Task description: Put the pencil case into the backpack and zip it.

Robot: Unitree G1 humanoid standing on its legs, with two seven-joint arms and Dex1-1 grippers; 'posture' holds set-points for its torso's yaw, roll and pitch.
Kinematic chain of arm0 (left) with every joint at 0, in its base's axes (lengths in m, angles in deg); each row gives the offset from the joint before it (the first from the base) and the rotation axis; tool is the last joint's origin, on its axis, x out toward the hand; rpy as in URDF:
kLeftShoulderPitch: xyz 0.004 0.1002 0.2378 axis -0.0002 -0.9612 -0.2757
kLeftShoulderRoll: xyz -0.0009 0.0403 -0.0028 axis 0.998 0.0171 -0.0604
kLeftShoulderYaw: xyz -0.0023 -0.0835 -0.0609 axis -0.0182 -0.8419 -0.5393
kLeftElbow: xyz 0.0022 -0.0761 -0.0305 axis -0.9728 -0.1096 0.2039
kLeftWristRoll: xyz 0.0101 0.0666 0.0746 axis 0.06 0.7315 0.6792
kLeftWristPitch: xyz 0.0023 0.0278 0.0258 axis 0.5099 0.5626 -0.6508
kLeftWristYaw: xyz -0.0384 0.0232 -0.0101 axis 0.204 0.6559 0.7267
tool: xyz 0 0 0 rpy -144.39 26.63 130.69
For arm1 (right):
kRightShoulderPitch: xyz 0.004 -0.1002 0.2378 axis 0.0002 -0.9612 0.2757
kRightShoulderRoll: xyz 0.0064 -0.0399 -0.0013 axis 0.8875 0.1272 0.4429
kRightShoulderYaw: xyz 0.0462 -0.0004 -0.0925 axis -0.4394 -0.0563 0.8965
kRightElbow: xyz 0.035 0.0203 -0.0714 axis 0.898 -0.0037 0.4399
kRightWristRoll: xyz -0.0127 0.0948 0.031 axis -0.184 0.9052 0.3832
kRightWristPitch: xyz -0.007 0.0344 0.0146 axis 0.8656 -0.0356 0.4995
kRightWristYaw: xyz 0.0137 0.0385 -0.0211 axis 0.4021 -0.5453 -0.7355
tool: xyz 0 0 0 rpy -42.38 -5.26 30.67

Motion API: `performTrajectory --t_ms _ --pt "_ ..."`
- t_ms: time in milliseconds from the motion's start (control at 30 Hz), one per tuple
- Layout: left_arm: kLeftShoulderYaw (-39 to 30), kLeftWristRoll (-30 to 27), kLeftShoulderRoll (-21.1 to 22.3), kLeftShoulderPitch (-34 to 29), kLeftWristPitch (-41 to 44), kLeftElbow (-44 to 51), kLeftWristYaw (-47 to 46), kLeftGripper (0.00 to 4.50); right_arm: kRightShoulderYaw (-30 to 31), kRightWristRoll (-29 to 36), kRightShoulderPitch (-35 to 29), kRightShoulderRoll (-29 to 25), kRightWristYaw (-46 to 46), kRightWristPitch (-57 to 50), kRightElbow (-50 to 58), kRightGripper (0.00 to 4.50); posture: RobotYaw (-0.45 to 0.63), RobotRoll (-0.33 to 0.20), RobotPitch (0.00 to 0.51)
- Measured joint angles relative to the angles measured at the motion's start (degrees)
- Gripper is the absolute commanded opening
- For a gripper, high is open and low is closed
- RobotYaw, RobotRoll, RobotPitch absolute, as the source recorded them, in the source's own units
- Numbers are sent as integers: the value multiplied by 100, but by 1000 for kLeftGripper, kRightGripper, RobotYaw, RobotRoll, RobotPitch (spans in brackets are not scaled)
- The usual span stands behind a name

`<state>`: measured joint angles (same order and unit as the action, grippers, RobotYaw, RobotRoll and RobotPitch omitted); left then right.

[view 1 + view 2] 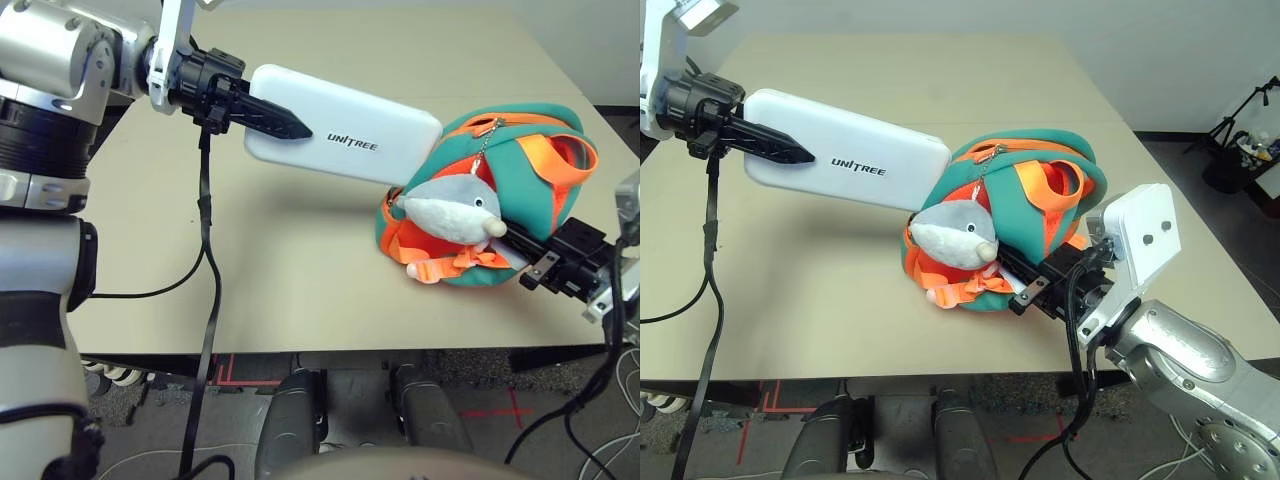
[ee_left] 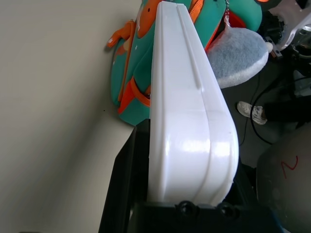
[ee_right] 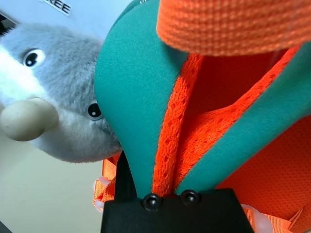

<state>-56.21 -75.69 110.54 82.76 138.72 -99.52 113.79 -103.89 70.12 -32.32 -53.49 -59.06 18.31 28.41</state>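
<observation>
The white pencil case [image 1: 350,125], lettered UNITREE, hangs level above the table with my left gripper [image 1: 290,125] shut on its left end. Its right end reaches the mouth of the backpack [image 1: 530,190], an orange and teal bag lying on the table at the right. A grey plush dolphin [image 1: 455,205] dangles on a chain over the bag's front. My right gripper [image 1: 1015,270] comes in from the right, below the dolphin, and is shut on the backpack's teal edge [image 3: 136,97]. In the left wrist view the case [image 2: 187,121] runs from between my fingers toward the backpack [image 2: 129,92].
The beige table [image 1: 300,270] lies bare to the left of and in front of the bag. A black strap and cable [image 1: 207,260] hang from my left arm over the table's front edge. A tripod [image 1: 1240,130] stands on the floor at the far right.
</observation>
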Motion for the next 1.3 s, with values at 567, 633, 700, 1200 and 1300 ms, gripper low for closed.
performTrajectory --t_ms 567,633,700,1200,1300 --pt "27 -346 384 -74 -136 1021 -48 1417 6 -563 -126 349 -397 -6 -261 131 -221 0 85" --pt "20 -331 414 -114 -217 1065 -47 1417 22 -594 -100 361 -434 -13 -292 131 -213 0 84" --pt "-41 -258 426 -176 -292 1100 -42 1417 35 -625 -62 368 -467 -18 -340 131 -206 0 82" --pt "-622 14 647 -662 -279 1516 -84 1417 265 -926 244 467 -730 -34 -600 131 -160 0 78" --pt "-686 26 645 -683 -245 1607 -156 1417 277 -963 275 484 -777 -40 -633 131 -155 0 77"
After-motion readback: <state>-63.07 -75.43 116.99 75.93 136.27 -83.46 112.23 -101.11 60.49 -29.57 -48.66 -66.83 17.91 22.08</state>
